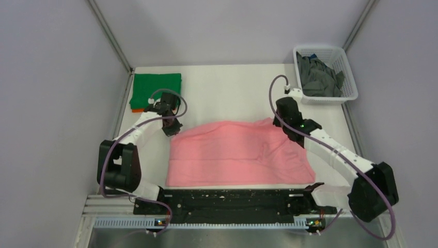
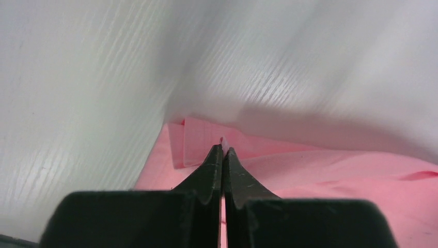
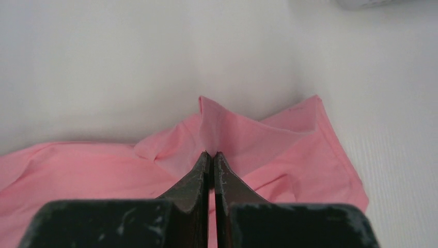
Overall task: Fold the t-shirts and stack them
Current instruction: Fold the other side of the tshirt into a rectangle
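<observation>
At the upper left of the top view, a folded green t-shirt lay on the white table. The edge of an orange t-shirt showed under its near side. Just below and right of that stack, the left gripper sat at the upper left corner of the light pink t-shirt. In its wrist view the jaws were pressed together, with a sliver of pink cloth pinched between the tips. The pink shirt lay spread across the middle of the frame, wide from side to side, its lower edge near the arms' bases. At its upper right corner the right gripper was likewise closed, its tips nipping a raised peak of the pink fabric. In the upper right corner stood a white lattice basket holding crumpled dark grey t-shirts.
</observation>
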You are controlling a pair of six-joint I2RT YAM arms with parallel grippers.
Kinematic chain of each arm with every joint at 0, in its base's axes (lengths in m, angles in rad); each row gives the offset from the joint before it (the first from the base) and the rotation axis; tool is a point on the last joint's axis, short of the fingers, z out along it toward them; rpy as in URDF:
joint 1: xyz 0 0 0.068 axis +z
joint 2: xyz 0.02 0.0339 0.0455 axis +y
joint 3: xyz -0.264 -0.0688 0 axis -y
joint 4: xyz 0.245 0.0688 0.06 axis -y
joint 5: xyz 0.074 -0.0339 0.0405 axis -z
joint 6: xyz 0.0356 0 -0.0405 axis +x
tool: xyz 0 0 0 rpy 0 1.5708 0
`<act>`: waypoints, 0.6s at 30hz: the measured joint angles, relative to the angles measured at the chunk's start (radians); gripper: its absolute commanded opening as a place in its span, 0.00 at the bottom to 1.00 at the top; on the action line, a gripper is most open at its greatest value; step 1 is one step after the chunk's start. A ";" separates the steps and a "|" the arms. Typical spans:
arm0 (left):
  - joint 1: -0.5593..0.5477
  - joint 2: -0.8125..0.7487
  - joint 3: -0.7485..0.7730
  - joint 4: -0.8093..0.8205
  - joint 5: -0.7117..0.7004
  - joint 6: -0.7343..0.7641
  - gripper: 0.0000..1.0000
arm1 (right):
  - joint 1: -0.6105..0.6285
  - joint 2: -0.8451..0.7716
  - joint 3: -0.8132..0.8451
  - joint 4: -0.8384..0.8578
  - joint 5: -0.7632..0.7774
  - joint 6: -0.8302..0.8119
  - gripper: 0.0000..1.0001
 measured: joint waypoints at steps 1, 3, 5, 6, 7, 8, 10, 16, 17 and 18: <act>-0.002 -0.023 -0.014 0.000 -0.002 -0.001 0.00 | 0.010 -0.040 -0.014 -0.014 0.003 0.002 0.00; -0.006 -0.060 -0.039 0.001 -0.002 -0.002 0.00 | 0.026 -0.126 -0.042 -0.049 0.006 0.007 0.00; -0.011 -0.091 -0.063 -0.001 -0.002 -0.003 0.00 | 0.036 -0.194 -0.061 -0.088 0.007 0.014 0.00; -0.013 -0.106 -0.075 -0.001 -0.002 -0.003 0.00 | 0.037 -0.226 -0.071 -0.106 0.007 0.020 0.00; -0.014 -0.118 -0.087 0.000 -0.002 -0.004 0.00 | 0.038 -0.260 -0.082 -0.128 0.006 0.027 0.00; -0.015 -0.131 -0.099 0.000 -0.002 -0.004 0.00 | 0.038 -0.285 -0.090 -0.145 0.006 0.031 0.00; -0.018 -0.157 -0.127 -0.003 -0.003 -0.005 0.00 | 0.039 -0.341 -0.111 -0.195 0.004 0.042 0.00; -0.019 -0.231 -0.190 -0.011 -0.010 -0.008 0.00 | 0.043 -0.454 -0.127 -0.343 0.007 0.077 0.00; -0.020 -0.246 -0.203 -0.013 -0.013 -0.009 0.00 | 0.043 -0.476 -0.129 -0.367 0.006 0.085 0.00; -0.020 -0.256 -0.211 -0.016 -0.013 -0.010 0.00 | 0.043 -0.491 -0.130 -0.383 0.006 0.091 0.00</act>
